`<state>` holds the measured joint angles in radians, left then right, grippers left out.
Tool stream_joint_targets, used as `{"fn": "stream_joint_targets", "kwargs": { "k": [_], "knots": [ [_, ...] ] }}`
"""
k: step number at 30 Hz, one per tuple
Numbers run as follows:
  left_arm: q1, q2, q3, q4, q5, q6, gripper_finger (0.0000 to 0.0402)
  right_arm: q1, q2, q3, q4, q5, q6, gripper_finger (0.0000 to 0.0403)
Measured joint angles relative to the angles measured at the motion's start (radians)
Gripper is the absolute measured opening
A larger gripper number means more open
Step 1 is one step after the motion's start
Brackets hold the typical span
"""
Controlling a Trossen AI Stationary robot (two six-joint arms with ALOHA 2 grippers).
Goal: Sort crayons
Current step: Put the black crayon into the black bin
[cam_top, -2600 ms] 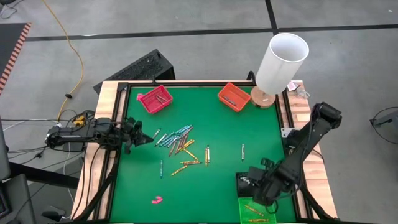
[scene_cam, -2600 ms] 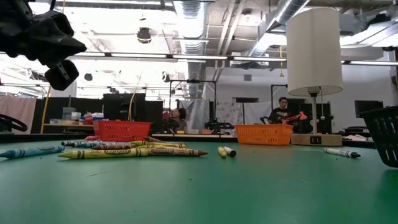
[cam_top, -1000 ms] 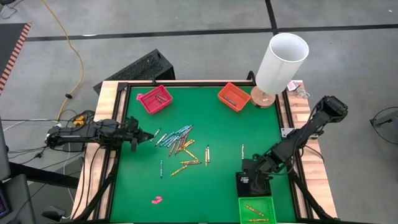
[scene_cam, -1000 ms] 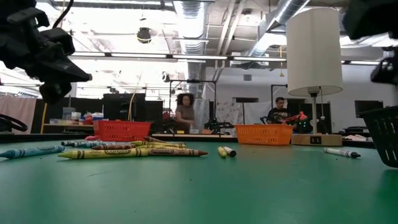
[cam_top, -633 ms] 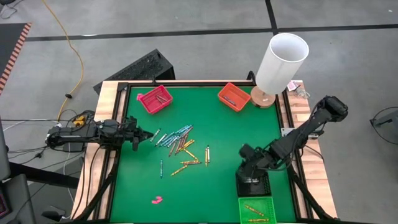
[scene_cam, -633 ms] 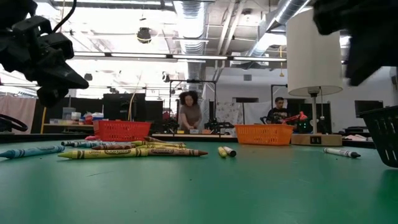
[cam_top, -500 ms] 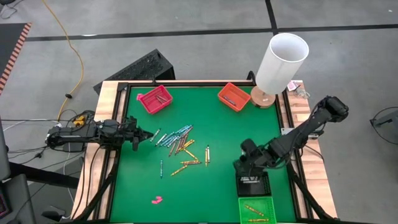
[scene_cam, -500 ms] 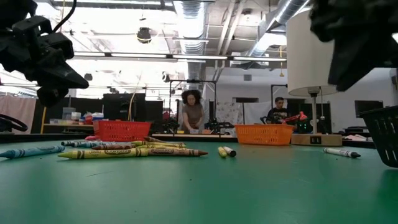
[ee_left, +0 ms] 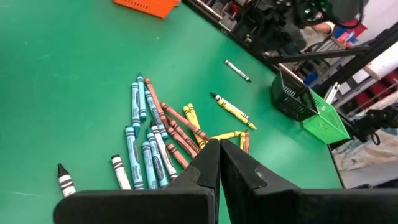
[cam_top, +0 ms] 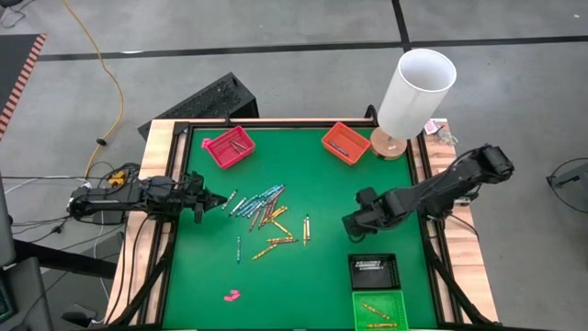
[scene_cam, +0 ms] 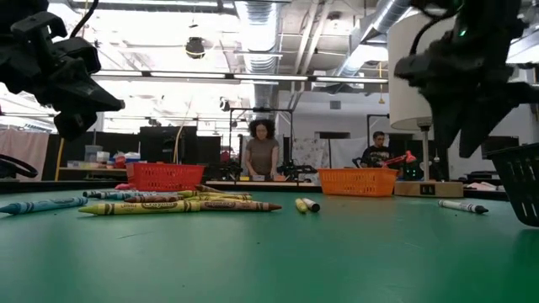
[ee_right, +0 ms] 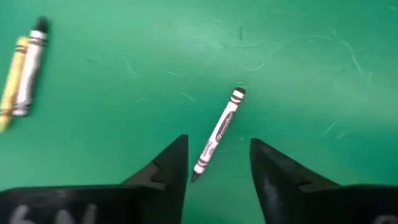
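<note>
Readable "Crayola" writing on some of the crayons (cam_top: 266,216), which are lying scattered mid-frame on the green tabletop (cam_top: 312,184). The right hand (ee_right: 214,163) is hovering spread open over a lone white crayon (ee_right: 217,134). The left hand (ee_left: 219,163) is sitting clenched, empty, at frame left. Open workshop behind, a person (scene_cam: 262,156) standing there.

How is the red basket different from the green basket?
The red basket sits at the table's far side towards the left, while the green basket sits at the near edge on the right. The red basket lies turned at an angle to the table edge; the green basket lies square with it. The red one is pinkish red, the green one bright green. Both are small, open on top, and hold crayons.
</note>
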<state>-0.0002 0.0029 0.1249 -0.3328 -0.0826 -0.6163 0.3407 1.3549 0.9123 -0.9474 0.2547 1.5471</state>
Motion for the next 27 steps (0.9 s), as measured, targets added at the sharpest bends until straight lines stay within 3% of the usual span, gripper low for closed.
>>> {"fn": "stream_joint_targets", "kwargs": {
  "k": [4, 8, 20, 27],
  "knots": [
    [0.000, 0.000, 0.000, 0.000, 0.010, 0.000, 0.0000, -0.033, 0.073, 0.000, 0.023, -0.007, -0.001, 0.0201],
    [0.000, 0.000, 0.000, 0.000, 0.019, -0.002, 0.0000, -0.051, 0.144, 0.000, 0.059, -0.016, -0.001, 0.0208],
    [0.000, 0.000, 0.000, -0.046, 0.017, 0.000, 0.0000, -0.066, 0.208, -0.001, 0.067, -0.082, -0.013, 0.0185],
    [0.000, 0.000, 0.000, -0.059, 0.018, 0.003, 0.0000, -0.117, 0.241, -0.001, 0.076, -0.170, -0.103, 0.0166]
  ]
}}
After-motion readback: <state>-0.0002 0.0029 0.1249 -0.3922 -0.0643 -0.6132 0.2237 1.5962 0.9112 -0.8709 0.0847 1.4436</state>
